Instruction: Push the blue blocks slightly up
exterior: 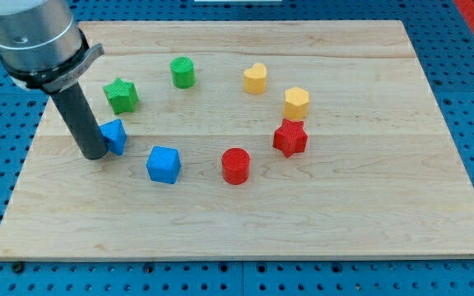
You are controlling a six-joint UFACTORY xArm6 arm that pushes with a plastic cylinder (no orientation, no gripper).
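Two blue blocks lie at the view's left of the wooden board (369,214). A blue block (115,135) of angular shape is partly hidden by my rod. A blue cube (164,164) lies to its lower right. My tip (94,154) rests on the board right against the left side of the partly hidden blue block, and left of the blue cube with a gap.
A green star (122,95) lies just above the tip. A green cylinder (183,72), a yellow heart (255,78), a yellow hexagon (296,103), a red star (290,137) and a red cylinder (236,165) form a ring with the blue blocks.
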